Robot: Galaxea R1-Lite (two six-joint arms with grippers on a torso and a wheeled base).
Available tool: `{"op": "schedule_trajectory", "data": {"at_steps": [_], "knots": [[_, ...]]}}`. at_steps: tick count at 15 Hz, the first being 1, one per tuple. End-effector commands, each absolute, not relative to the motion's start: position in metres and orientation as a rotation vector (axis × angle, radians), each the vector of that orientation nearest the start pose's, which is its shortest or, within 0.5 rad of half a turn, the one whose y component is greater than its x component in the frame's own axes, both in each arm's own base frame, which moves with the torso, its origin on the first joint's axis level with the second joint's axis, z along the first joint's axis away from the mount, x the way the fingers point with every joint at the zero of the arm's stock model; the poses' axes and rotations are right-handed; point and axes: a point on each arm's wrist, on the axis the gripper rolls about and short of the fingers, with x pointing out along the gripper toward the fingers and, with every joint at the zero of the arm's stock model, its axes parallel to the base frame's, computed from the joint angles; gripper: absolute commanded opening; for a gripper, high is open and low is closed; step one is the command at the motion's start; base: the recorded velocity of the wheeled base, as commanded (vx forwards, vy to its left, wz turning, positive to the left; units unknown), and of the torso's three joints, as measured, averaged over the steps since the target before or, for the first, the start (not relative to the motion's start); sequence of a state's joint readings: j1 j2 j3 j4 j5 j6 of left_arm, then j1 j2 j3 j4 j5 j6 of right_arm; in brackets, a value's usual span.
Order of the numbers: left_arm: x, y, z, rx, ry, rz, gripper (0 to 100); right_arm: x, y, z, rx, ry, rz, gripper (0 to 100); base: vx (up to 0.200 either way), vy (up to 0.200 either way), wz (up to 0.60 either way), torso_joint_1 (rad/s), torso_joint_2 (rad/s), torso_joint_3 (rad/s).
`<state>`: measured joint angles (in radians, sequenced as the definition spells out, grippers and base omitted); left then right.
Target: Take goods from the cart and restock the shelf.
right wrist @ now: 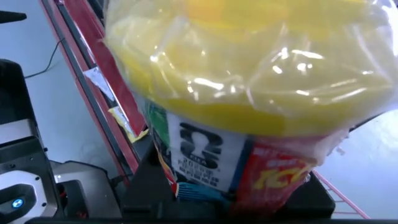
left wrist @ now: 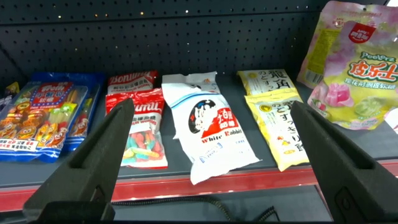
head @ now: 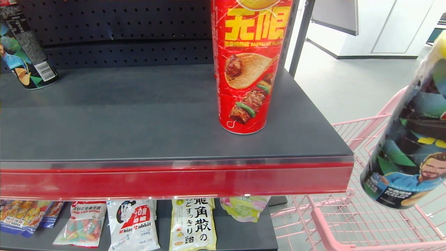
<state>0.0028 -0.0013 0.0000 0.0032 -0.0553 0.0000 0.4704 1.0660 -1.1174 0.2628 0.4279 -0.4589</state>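
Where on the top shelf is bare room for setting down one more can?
The widest bare patch of the top shelf lies between the dark can at back left and the red can. The lower shelf is crowded with candy bags.

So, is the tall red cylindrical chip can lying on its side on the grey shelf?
No, the tall red cylindrical chip can stands upright on its base on the grey shelf, toward its right end.
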Motion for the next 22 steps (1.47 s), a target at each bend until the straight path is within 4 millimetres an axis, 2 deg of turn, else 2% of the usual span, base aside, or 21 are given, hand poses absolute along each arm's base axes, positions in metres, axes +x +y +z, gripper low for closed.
{"op": "schedule_trajectory", "data": {"at_steps": [1, 9, 14, 22], "knots": [[-0.023, -0.001, 0.075, 0.0, 0.003, -0.052, 100, 0.107, 0.065, 0.325, -0.43, 0.014, 0.932, 0, 0.0, 0.0, 0.0, 0.0, 0.0, 0.0], [-0.023, -0.001, 0.075, 0.0, 0.003, -0.052, 100, 0.108, 0.069, 0.315, -0.44, 0.041, 0.943, 0, 0.0, 0.0, 0.0, 0.0, 0.0, 0.0], [-0.023, -0.001, 0.075, 0.0, 0.003, -0.052, 100, 0.1, 0.063, 0.316, -0.406, 0.042, 0.896, 0, 0.0, 0.0, 0.0, 0.0, 0.0, 0.0], [-0.023, -0.001, 0.075, 0.0, 0.003, -0.054, 100, 0.101, 0.064, 0.313, -0.402, 0.043, 0.899, 0, 0.0, 0.0, 0.0, 0.0, 0.0, 0.0]]}}
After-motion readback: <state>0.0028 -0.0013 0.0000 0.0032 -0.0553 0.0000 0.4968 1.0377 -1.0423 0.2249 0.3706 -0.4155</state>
